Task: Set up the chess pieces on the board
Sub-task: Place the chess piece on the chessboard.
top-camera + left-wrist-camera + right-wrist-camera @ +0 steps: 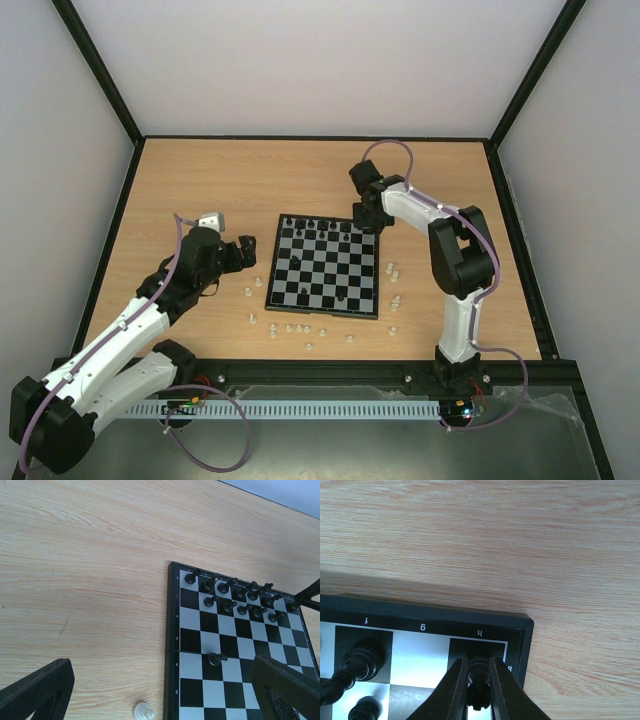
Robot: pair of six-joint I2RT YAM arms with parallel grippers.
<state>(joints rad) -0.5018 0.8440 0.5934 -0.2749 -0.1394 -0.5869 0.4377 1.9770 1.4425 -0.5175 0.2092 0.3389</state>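
Observation:
The board (pixel 372 303) lies mid-table with black chess pieces (pixel 318 232) along its two far rows. White chess pieces (pixel 300 328) are scattered on the wood near its front and sides. My right gripper (pixel 368 218) is at the board's far right corner. In the right wrist view it (pixel 479 660) is shut on a black piece (pixel 479 672) over the corner square by the border (pixel 470 625). My left gripper (pixel 245 252) hovers open left of the board. In its view the fingers (pixel 37 692) straddle the board's edge (pixel 172 630), nothing between them.
A lone black piece (pixel 215 658) stands mid-board, apart from the black rows (pixel 235 597). One white piece (pixel 142 711) sits on the wood just left of the board. More white pieces (pixel 394 272) lie right of it. Black frame rails (pixel 300 138) edge the table.

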